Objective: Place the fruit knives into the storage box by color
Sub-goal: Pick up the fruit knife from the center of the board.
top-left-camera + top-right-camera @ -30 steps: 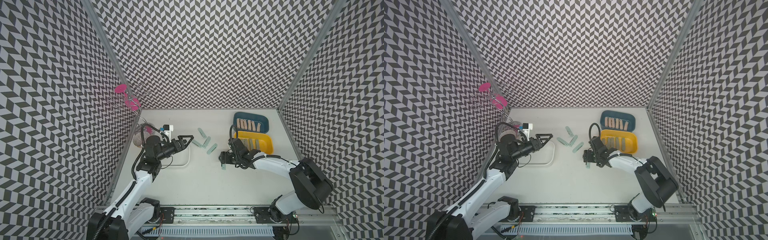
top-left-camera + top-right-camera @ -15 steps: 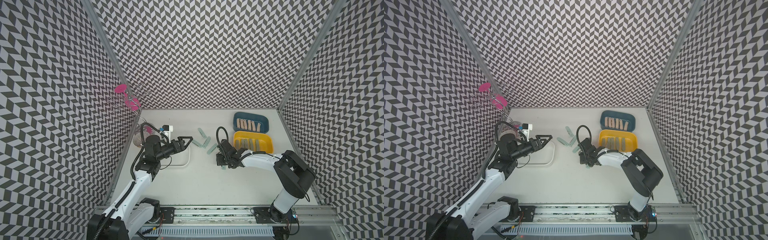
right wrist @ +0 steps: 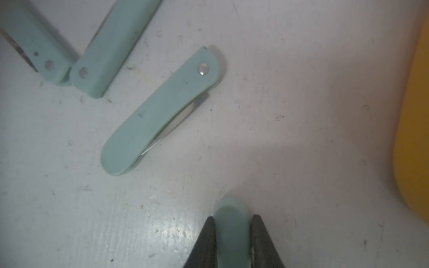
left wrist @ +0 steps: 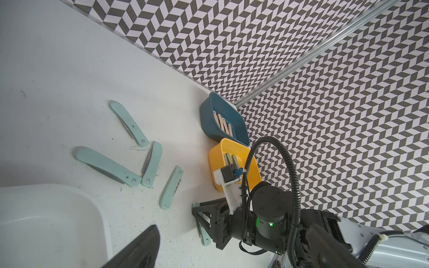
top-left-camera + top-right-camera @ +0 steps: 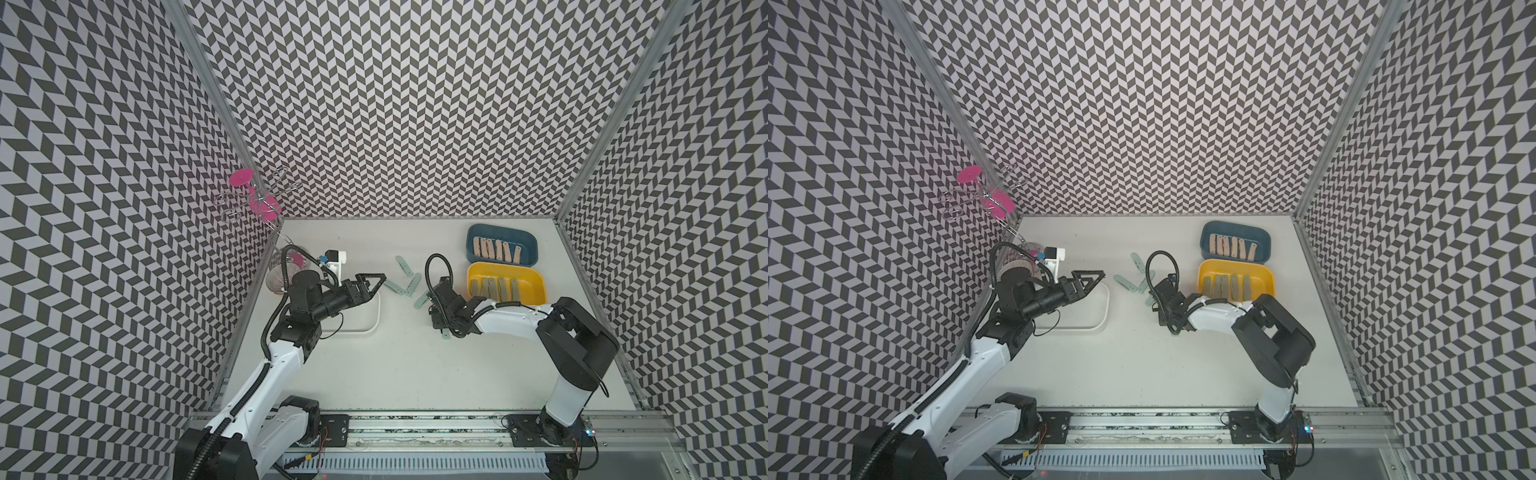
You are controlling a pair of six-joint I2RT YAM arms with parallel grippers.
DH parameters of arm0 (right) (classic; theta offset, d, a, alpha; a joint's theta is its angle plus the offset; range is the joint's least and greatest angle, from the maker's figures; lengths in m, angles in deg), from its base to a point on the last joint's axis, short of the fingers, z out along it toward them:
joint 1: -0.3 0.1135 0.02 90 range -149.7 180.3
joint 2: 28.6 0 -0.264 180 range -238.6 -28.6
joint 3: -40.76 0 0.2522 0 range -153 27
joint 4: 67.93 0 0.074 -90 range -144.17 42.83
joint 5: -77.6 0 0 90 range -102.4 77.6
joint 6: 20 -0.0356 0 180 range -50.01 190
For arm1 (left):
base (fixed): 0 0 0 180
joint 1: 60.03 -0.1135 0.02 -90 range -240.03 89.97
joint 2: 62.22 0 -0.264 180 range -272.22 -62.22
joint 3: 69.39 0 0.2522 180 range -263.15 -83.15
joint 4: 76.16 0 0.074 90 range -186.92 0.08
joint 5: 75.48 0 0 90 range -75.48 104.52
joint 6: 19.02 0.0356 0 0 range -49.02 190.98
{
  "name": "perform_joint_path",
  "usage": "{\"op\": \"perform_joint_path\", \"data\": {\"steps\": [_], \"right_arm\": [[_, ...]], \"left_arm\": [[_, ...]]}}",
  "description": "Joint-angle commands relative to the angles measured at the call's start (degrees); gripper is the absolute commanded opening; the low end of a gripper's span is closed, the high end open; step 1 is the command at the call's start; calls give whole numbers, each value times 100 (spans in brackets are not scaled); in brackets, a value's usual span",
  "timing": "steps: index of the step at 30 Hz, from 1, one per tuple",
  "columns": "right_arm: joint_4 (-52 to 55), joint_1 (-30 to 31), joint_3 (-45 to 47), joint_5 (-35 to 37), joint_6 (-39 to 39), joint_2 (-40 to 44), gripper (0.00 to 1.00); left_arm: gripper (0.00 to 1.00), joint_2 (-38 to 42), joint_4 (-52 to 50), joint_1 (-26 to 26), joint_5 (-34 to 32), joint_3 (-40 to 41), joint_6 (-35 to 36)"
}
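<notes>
Nearest me, a metal rail (image 5: 415, 434) carries both arm bases along the near edge of the desk (image 5: 415, 374), which is pale, matte and scuffed with small marks. Right of the middle, the right claw (image 3: 232, 222) points down at the desk, its jaws clamped on either edge of a mint knife (image 3: 231, 232). That knife's long axis runs near to far, with the rounded end toward the far side and the riveted end sticking out on the near side. I cannot tell whether it is clear of the surface.

On the left, the left claw (image 5: 372, 280) hangs with its jaws wide apart, holding nothing, over the far right corner of a white tray (image 5: 376, 320).

Just beyond the right claw, four loose mint knives (image 5: 412, 284) lie flat between the tray and the boxes. The nearest slants from near left to far right. Two meet at their riveted ends in a V. The farthest slants from far left to near right.

To the right, a yellow box (image 5: 540, 286) holds olive grey-green knives (image 5: 500, 288) side by side, long axes near to far. Just behind it, a blue box (image 5: 471, 245) holds peach-pink knives (image 5: 494, 250) laid the same way.

In the far left corner stands a wire stand with pink pieces (image 5: 241, 179). Black-and-white chevron walls (image 5: 395, 104) close the desk in on three sides.
</notes>
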Motion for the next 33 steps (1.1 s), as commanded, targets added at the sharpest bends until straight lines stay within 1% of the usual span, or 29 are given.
{"op": "perform_joint_path", "data": {"steps": [1, 3, 6, 13, 20, 26, 33], "right_arm": [[202, 73, 27, -84, -32, -244, 18], [184, 73, 26, -102, -44, -198, 15], [181, 73, 1, -102, -74, -73, 14], [201, 73, -139, -176, -137, 292, 14], [219, 73, -421, -404, -208, 670, 13], [311, 90, -999, -724, -204, 855, 14], [375, 263, -2075, -1040, -258, 577, 14]], "left_arm": [[100, 32, -24, -45, -55, 18, 74], [100, 16, -28, -47, -70, 10, 91], [100, 3, -55, -52, -116, -6, 131], [100, -40, -133, -105, -209, -66, 197], [100, -110, -164, -333, -188, -109, 232], [100, -202, -159, -695, -93, -169, 302], [100, -394, -111, -1269, 12, -351, 355]]}}
